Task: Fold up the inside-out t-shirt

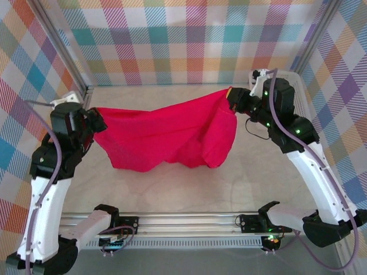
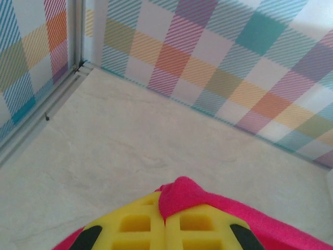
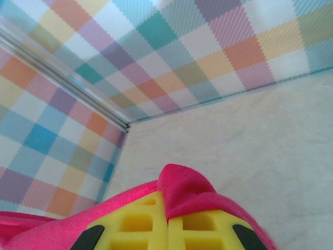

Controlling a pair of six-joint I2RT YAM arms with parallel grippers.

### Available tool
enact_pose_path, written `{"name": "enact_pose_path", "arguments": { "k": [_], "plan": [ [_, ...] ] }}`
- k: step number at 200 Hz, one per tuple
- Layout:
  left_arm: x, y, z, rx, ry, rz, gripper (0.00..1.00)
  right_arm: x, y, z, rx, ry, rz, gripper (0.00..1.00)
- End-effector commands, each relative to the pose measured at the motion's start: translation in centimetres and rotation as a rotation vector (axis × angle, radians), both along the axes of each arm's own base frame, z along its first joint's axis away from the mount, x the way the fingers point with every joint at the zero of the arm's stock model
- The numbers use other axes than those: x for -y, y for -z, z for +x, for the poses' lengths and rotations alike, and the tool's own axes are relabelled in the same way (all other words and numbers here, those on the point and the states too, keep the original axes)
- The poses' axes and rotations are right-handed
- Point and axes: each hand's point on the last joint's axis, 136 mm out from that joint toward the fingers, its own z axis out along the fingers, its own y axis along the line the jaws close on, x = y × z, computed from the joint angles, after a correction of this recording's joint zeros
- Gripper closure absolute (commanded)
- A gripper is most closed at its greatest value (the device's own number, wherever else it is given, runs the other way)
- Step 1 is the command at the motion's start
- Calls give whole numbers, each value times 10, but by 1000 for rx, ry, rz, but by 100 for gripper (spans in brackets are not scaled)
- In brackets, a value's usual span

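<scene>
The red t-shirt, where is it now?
In the top view, the t-shirt hangs over the table, stretched between the left gripper and the right gripper.

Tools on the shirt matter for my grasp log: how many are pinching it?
2. The left tool pinches the t-shirt at its left end, the right tool at its right end; each wrist view shows red cloth clamped between shut fingers.

Bright, even, diffuse light; faint soft shadow on the counter toward 6 o'clock in the top view; wrist-view foregrounds slightly soft.
</scene>
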Motion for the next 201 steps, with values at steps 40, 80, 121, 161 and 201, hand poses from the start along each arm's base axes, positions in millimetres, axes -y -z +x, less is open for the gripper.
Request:
{"name": "enact_pose_path", "arguments": {
  "k": [40,80,121,161,201],
  "plan": [
    [21,107,140,-390,40,15,100,16,102,138,-273,98,-53,63],
    [11,158,154,-586,15,-13,51,1,174,151,-500,37,-119,40],
    [-1,225,105,-598,-35,-194,35,-14,241,105,-580,-16,-165,40],
    [6,277,105,-649,-28,-294,39,-16,303,75,-694,-32,-192,43],
    [3,305,130,-661,-56,-308,46,-17,330,60,-753,-52,-199,44]
  ]
}}
